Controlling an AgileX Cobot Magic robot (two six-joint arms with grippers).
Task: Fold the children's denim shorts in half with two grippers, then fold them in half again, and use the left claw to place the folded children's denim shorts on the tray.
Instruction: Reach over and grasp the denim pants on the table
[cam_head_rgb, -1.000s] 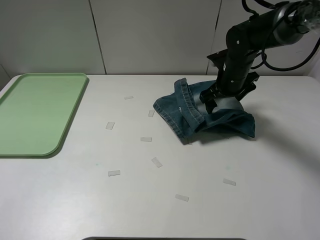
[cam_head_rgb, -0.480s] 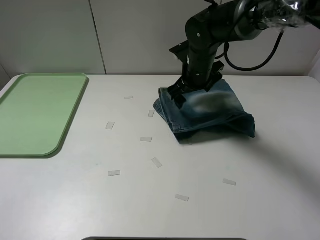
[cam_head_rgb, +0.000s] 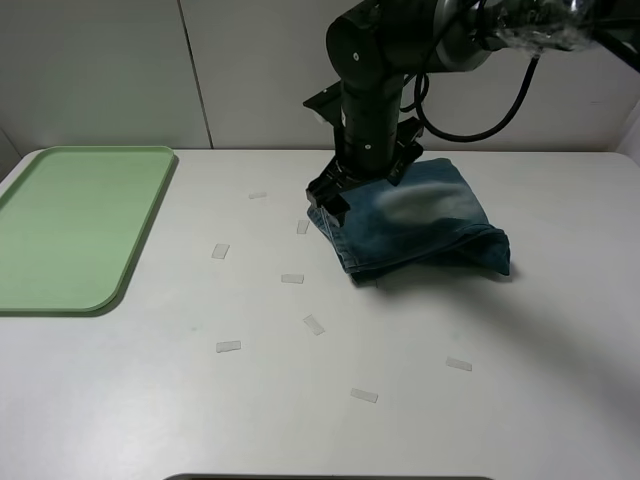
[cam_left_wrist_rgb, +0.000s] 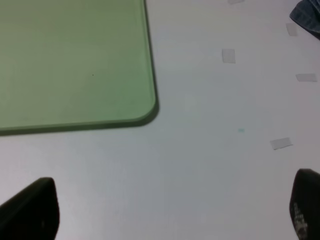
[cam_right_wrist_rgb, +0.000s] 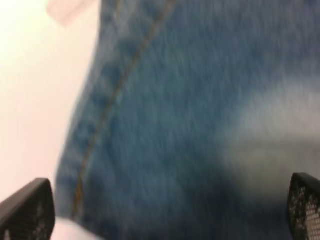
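Tray (cam_head_rgb: 70, 225) of pale green plastic lies at the left edge of the white table (cam_head_rgb: 150, 420) in the overhead view. The left claw (cam_left_wrist_rgb: 167, 212) is outside that view. Its own camera shows its two dark fingertips spread wide over the tabletop, just off the tray's rounded corner, released and grasping nothing. Small scraps of clear tape (cam_head_rgb: 292, 278) dot the middle of the table. Right of centre, the children's denim shorts (cam_head_rgb: 425, 225) lie in a folded, rumpled heap on the table, well apart from the tray, with a pale bleached patch facing up. The right gripper (cam_head_rgb: 362, 182), on a glossy black arm (cam_head_rgb: 440, 30) reaching in from the upper right, hangs over the heap's left edge. Its wrist camera, badly blurred, shows mesh-faced fingertips (cam_right_wrist_rgb: 305, 205) standing wide apart above a stitched denim seam; the jaws look released, apparently pinching no cloth.
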